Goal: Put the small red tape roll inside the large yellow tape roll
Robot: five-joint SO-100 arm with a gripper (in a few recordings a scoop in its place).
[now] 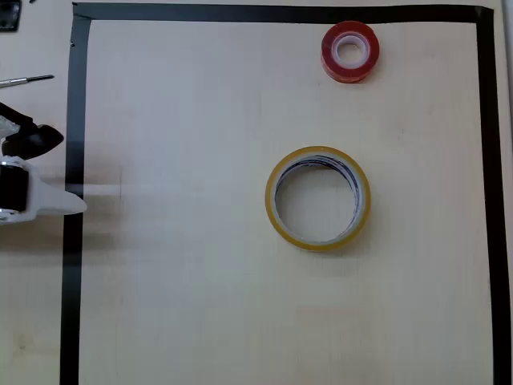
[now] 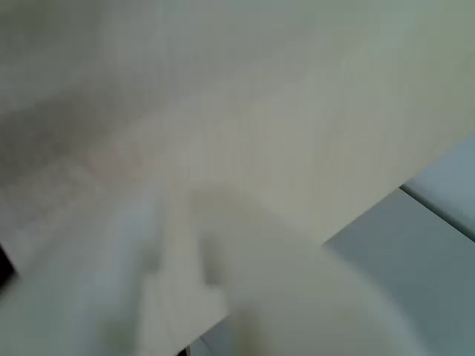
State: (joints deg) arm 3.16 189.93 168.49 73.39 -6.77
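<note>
The hand [image 1: 56,172] at the overhead view's left edge holds nothing, its opening unclear.

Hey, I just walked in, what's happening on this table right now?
Nothing is being handled yet. In the overhead view the robot's pincer sits at the left edge, over the black tape border, well away from both rolls. The small red tape roll lies flat near the top right of the marked area, and the large yellow tape roll lies flat near the middle with its hole empty. The wrist view is blurred, and the pincer's opening is unclear.
</note>
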